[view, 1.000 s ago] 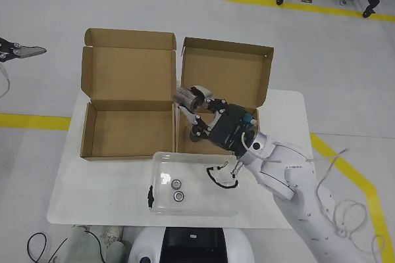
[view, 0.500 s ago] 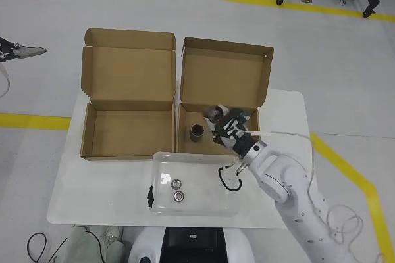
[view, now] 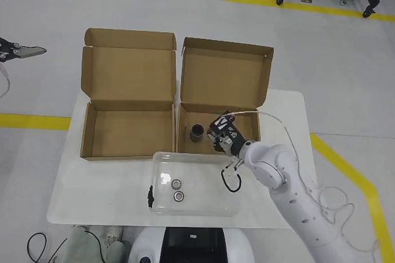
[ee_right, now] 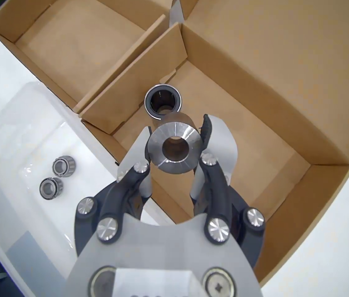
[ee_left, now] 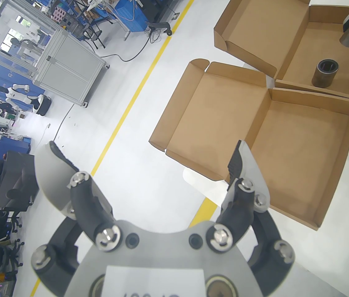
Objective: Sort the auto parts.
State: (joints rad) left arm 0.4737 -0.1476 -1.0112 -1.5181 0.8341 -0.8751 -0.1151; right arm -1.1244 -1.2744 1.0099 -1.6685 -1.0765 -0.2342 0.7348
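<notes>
The right arm has been lowering its load into the right box point(ee_right: 255, 143), moving only a little sideways. Nearest, two small bearings point(ee_right: 64, 166) are lying in the clear tray point(ee_right: 23, 118) on the surface point(view: 283, 131). Just beyond, the right claw point(ee_right: 176, 129) is pinching a steel bushing point(ee_right: 174, 152) by its curved sides and hanging it above the box floor. The bushing's long axis is running close to upright, with the bore facing the wrist. It is looking heavy, rigid and slick, so a pinch across the round wall is probably risking a slip. Further in, a dark sleeve point(ee_right: 162, 101) is standing upright in the same box. The left claw point(ee_left: 143, 156) is hanging spread and empty, well off the surface.
</notes>
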